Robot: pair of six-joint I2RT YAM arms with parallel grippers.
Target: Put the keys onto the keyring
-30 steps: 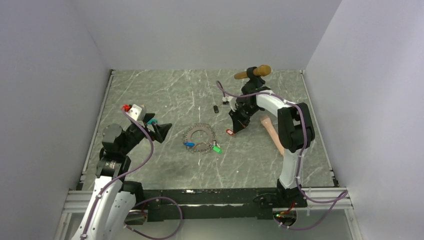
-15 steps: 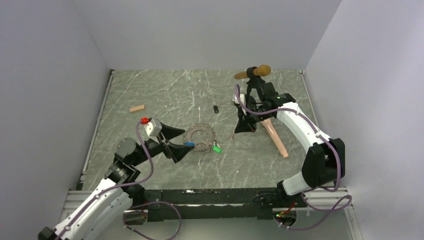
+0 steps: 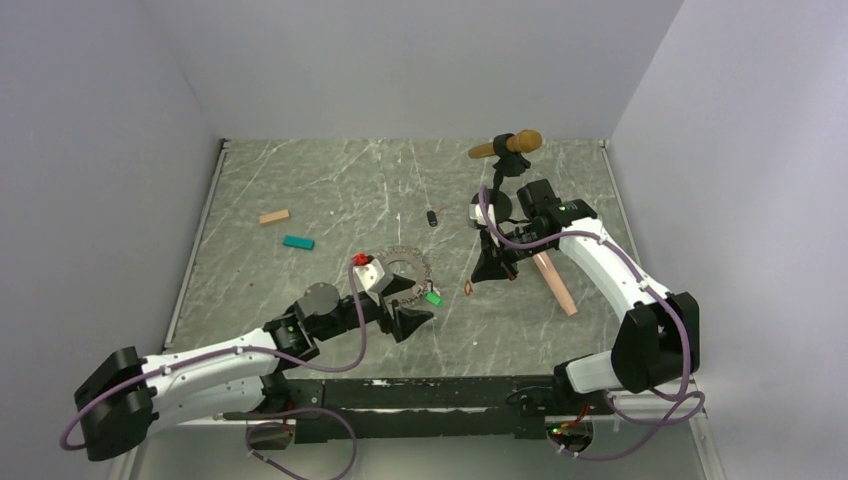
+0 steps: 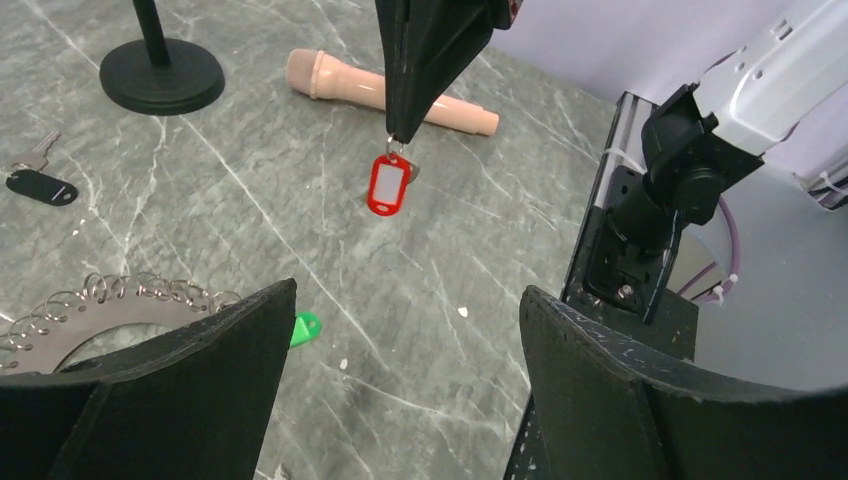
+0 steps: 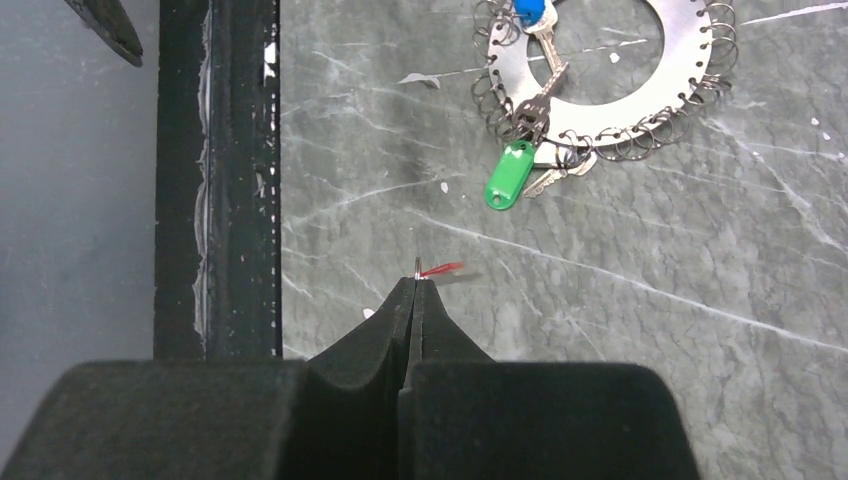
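The keyring (image 3: 400, 274) is a flat grey toothed ring with small wire loops, lying mid-table. A blue-tagged key (image 5: 528, 10) and a green-tagged key (image 5: 509, 176) hang on its loops. My right gripper (image 3: 477, 278) hovers to the right of the ring, shut on the ring of a red-tagged key (image 4: 388, 183) that dangles below its tips above the table. My left gripper (image 3: 410, 320) hovers just in front of the keyring, open with nothing between its fingers (image 4: 200, 380). In its view the green tag (image 4: 305, 327) peeks past the left finger.
A black key fob (image 3: 432, 218) lies behind the ring. A pink microphone (image 3: 553, 280) lies at the right, and another sits on a black stand (image 3: 505, 147) at the back. Teal (image 3: 297, 242) and tan (image 3: 274, 216) blocks lie at left. The black front rail (image 5: 215, 180) is close.
My left arm has swung from the left side to just in front of the keyring, uncovering the two blocks. My right gripper has lifted the red-tagged key and shifted slightly nearer.
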